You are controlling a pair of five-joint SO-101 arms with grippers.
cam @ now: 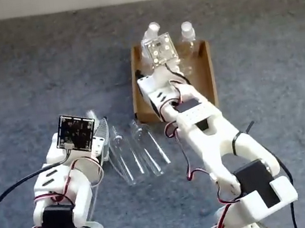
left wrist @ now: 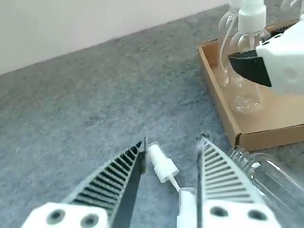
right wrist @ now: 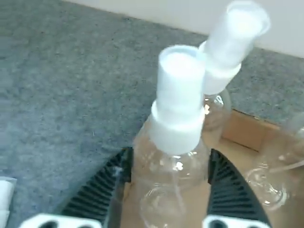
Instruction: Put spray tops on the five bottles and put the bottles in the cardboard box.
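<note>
Bottle, between right tool's open jaws, base cut off; arm hides box middle.

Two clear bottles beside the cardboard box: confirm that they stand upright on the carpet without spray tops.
Not quite. The two clear bottles have no spray tops and are on the carpet beside the cardboard box, but they lie on their sides, not upright. The high view shows it.
</note>
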